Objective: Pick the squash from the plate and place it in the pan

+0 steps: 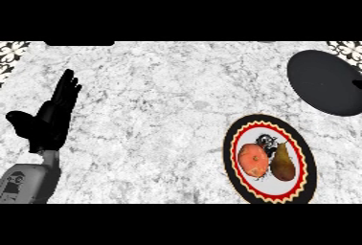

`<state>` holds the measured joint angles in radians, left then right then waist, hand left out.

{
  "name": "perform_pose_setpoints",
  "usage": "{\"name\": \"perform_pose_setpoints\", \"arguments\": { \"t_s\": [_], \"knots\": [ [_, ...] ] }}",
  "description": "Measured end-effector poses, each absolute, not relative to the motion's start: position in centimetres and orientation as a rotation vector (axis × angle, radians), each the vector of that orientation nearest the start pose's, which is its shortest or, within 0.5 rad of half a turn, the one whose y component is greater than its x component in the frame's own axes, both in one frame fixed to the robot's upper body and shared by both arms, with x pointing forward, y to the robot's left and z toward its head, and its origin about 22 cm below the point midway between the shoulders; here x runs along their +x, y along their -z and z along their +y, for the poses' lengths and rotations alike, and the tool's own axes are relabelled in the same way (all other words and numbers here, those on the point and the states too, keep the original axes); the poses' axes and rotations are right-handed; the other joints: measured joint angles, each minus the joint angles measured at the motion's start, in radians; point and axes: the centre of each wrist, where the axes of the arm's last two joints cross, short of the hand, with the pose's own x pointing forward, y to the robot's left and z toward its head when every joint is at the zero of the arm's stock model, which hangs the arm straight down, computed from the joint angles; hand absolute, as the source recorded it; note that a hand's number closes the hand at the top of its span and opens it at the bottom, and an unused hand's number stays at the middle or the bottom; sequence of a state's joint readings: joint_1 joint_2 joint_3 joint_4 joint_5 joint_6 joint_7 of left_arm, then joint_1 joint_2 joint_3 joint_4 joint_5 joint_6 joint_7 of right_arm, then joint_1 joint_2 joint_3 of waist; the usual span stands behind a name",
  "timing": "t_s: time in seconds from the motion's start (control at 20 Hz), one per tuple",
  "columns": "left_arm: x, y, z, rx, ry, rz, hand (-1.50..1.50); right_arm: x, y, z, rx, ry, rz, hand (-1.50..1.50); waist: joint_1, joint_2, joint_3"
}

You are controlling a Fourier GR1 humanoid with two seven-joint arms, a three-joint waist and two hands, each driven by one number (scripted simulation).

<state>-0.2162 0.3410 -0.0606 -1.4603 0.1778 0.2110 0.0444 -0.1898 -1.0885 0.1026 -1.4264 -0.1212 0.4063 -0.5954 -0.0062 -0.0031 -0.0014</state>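
Here the left hand (51, 115) rests open at the view's left edge, fingers straight and up; just a fingertip of the right hand shows at the right edge. Far off to its right, nearer the robot, the squash (254, 160) lies on the plate (241, 184) touching a brownish pear-like fruit (283, 161). The pan (324, 81) sits beyond. Best approach the squash from its free side, clear of that neighbour. No readable writing appears.

orange squash (254, 160), black pan (324, 82), marbled grey counter (163, 105)
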Motion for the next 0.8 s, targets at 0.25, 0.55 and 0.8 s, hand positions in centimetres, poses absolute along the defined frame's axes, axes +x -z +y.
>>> {"name": "perform_pose_setpoints", "arguments": {
  "t_s": [0.25, 0.55, 0.8],
  "knots": [
    [29.4, -5.1, 27.4, 0.209, 0.043, -1.62, 0.0, 28.1, -20.6, -39.2, -0.209, -1.264, -1.754, -1.5, 0.004, 0.001, 0.0],
    [29.6, -4.3, 27.5, 0.206, 0.042, -1.613, 0.0, 27.8, -20.7, -35.3, -0.178, -1.3, -1.732, -1.5, 0.004, 0.002, 0.0],
    [29.7, -4.7, 27.4, 0.203, 0.052, -1.614, 0.0, 27.7, -19.9, -31.9, -0.076, -1.337, -1.702, -1.5, 0.008, 0.002, 0.001]
  ]
}}
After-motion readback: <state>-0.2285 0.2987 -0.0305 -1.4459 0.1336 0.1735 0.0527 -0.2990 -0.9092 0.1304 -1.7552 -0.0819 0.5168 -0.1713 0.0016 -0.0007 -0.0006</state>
